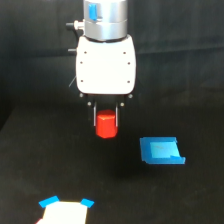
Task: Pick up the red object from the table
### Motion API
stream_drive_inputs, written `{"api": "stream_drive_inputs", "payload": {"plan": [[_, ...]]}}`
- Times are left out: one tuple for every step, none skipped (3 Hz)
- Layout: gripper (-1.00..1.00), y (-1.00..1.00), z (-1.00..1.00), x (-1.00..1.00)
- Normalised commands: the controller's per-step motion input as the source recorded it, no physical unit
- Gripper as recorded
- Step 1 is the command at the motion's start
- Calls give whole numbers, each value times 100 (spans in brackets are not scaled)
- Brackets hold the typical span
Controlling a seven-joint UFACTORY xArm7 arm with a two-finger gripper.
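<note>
The red object (106,125) is a small bright red-orange block, held between the two thin fingers of my gripper (106,121). The gripper hangs from a white body with a silver wrist in the upper middle of the exterior view. The jaws are shut on the block's upper sides. The block seems to hang a little above the matte black table (50,165), with a faint shadow below it; the gap is hard to judge.
A flat blue piece (161,150) lies on the table to the exterior view's right of the block. A white piece with blue corners (65,211) sits at the bottom edge, left of centre.
</note>
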Motion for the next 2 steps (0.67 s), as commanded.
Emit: {"api": "stream_drive_inputs", "payload": {"plan": [[-60,-14,-11,-25],[-100,-6,0,14]]}}
